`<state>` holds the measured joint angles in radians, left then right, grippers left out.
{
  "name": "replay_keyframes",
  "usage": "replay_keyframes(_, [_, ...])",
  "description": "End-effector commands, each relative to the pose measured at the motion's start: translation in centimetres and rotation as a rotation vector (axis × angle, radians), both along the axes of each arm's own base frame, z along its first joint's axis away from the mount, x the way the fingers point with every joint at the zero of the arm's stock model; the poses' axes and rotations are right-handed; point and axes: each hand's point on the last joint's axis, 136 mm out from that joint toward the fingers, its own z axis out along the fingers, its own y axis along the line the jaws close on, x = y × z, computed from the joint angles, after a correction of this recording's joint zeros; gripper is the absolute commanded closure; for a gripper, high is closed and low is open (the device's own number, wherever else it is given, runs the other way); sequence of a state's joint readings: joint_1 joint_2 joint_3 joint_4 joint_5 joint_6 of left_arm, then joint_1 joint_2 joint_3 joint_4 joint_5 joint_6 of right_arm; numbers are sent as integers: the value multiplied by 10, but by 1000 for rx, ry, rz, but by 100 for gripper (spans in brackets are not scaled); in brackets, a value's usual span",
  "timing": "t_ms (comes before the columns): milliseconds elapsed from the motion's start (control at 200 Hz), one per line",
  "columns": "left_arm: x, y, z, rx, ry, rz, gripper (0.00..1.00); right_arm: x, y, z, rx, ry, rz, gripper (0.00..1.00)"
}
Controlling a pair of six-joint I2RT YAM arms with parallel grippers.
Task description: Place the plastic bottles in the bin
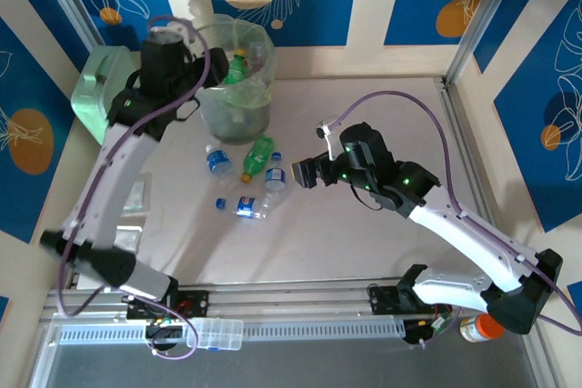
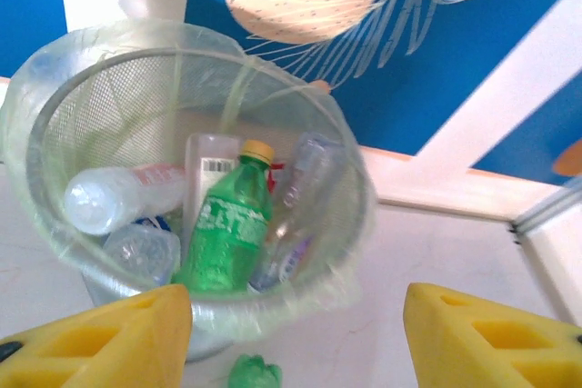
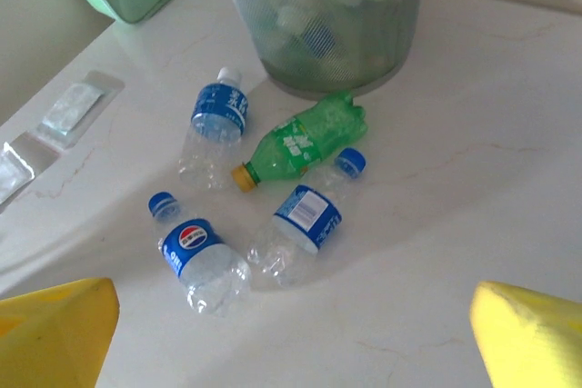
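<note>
Hovering with left jaws parted and empty above the tall grey mesh bin with its translucent green liner, several plastic bottles (image 2: 223, 233) inside. Poised with right jaws spread wide, empty, over a green yellow-capped bottle (image 3: 300, 141) and three clear bottles (image 3: 300, 224) bunched on the pale bench (image 3: 473, 179): liable to pinch two together, or squirt a crushed one sideways.

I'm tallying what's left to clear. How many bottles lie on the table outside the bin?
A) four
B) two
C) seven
A: a green bottle, a white-capped clear bottle, a Pepsi-labelled bottle and another blue-capped clear bottle lie on the table beside the bin.
</note>
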<state>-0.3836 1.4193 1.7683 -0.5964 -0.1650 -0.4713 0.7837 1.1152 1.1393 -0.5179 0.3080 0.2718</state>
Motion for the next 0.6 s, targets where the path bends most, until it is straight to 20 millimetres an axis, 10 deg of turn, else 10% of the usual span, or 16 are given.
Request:
replay_keyframes(0, [-19,-1,-19,-47,4,-17,36,-6,5,-14,48,75,-9,0])
replay_keyframes(350, [-95,-10,-132,-143,157,-192,36,17,46,-73,166,424,-37,1])
replay_keyframes(595, [-120,2,-143,-74,86,-217,38,55,60,-138,27,608,-112,1])
